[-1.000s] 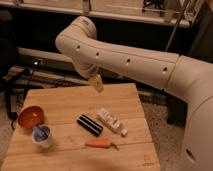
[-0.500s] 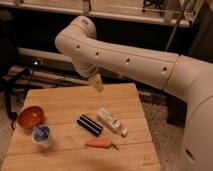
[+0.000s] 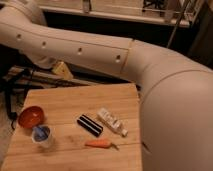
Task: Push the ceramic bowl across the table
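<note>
While the ceramic bowl [image 3: 31, 116] rests on the table [image 3: 65, 102], the gripper [image 3: 62, 70] hangs beyond.

Back of room: I see a pale ledge [image 3: 100, 13] running across, dark wall [image 3: 110, 26] beneath. Left: dark metal stand [image 3: 12, 86]. Thin pole [image 3: 176, 25] slanting, upper right. Light dim.

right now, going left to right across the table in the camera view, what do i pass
ceramic bowl → clear cup → black striped block → white tube. The orange stick in front spans the last two, so left out. The pincer hangs up beyond the table's far edge, between cup and block.
</note>
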`<action>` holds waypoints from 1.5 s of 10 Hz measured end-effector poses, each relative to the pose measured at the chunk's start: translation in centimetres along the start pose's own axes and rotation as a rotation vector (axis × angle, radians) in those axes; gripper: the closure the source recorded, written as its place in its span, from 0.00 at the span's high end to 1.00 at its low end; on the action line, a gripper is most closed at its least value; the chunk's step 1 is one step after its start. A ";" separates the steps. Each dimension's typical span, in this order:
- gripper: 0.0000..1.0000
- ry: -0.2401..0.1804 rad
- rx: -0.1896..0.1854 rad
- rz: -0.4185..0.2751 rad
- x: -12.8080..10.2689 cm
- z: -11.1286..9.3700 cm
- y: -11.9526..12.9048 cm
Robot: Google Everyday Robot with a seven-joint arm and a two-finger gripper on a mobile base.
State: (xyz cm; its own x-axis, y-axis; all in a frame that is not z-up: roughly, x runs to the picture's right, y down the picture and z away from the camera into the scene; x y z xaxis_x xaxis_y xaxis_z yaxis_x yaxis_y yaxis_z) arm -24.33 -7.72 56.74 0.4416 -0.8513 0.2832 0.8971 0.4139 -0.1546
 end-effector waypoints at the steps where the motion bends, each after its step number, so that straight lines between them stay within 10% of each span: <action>1: 0.80 -0.019 0.010 -0.044 -1.4 -0.5 -2.1; 6: 0.80 -0.248 0.073 -0.267 -9.3 2.1 -10.9; 11: 0.80 -0.190 -0.061 -0.472 -15.7 9.2 -11.3; 15: 0.80 -0.206 -0.070 -0.479 -17.6 10.8 -11.5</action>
State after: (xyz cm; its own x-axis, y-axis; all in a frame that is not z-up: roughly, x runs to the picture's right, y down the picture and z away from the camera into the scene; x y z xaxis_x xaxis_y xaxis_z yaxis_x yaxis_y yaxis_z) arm -42.26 5.95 63.73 -0.0178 -0.8561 0.5164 0.9991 -0.0347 -0.0230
